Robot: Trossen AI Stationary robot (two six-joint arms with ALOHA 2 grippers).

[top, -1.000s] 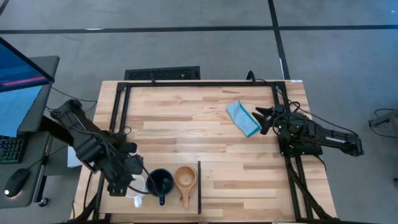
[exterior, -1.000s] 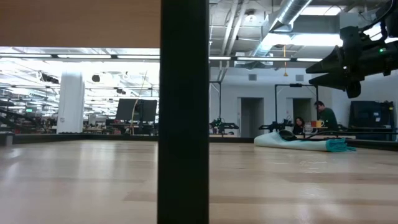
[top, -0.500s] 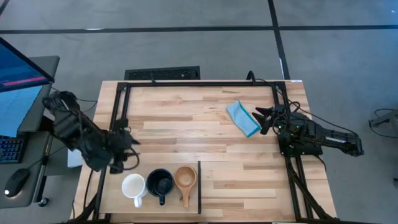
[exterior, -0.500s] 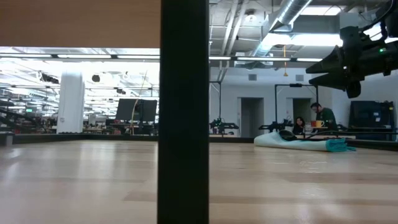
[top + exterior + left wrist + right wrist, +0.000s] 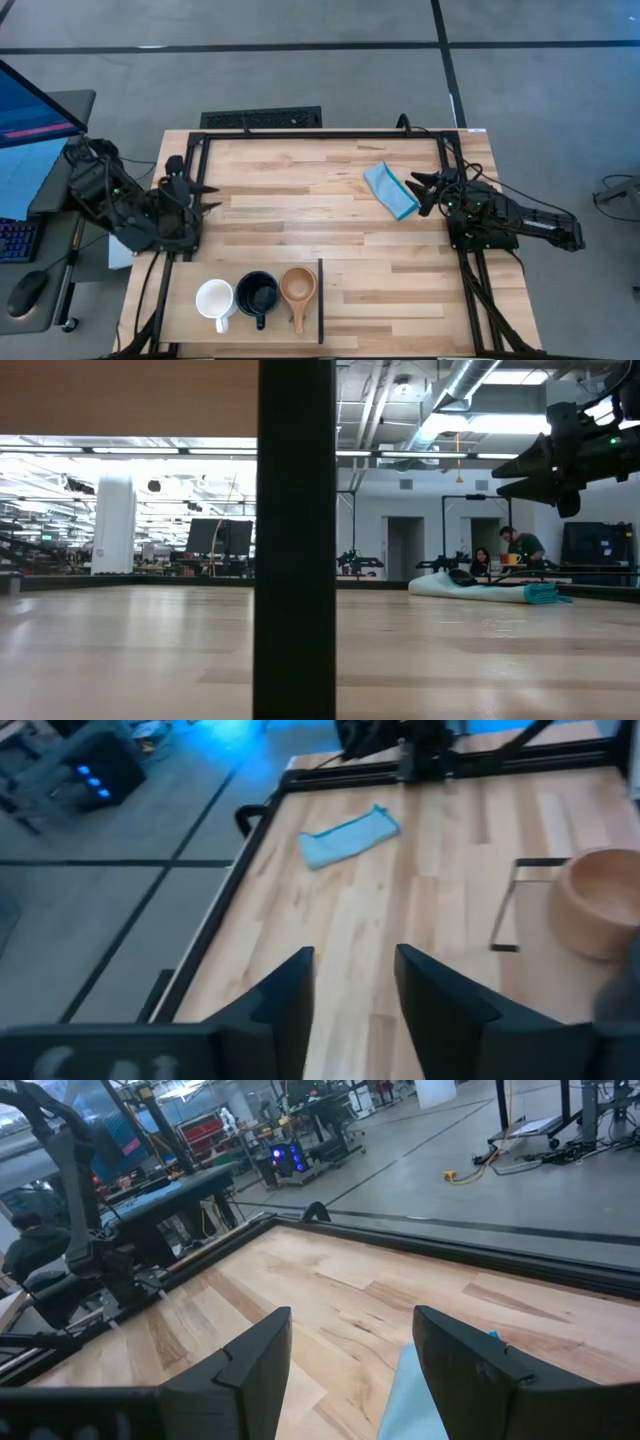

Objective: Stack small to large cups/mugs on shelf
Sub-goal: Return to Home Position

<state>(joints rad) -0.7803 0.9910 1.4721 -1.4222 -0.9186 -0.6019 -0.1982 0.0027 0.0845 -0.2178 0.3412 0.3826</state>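
Observation:
Three cups stand in a row on the pale wooden shelf (image 5: 185,275) near the table's near-left corner: the white mug (image 5: 213,298), the black mug (image 5: 258,294) and the tan wooden cup (image 5: 298,285). The wooden cup is nearest the shelf's dark upright edge (image 5: 320,300). My left gripper (image 5: 207,197) is open and empty, beyond the shelf toward the far edge. In the left wrist view (image 5: 355,990) the wooden cup (image 5: 600,905) shows off to the side. My right gripper (image 5: 418,192) is open and empty, hovering beside the light-blue cloth (image 5: 390,190).
The folded light-blue cloth lies on the table at the far right and also shows in the left wrist view (image 5: 348,835). Black frame rails (image 5: 320,135) run along the table's far, left and right sides. In the low view the shelf's dark edge (image 5: 295,540) blocks the middle.
My left gripper has drawn away from the white mug on the shelf, going toward the table's far edge and a little left. The white mug, partly covered by the gripper a second ago, now stands in plain view on the shelf.

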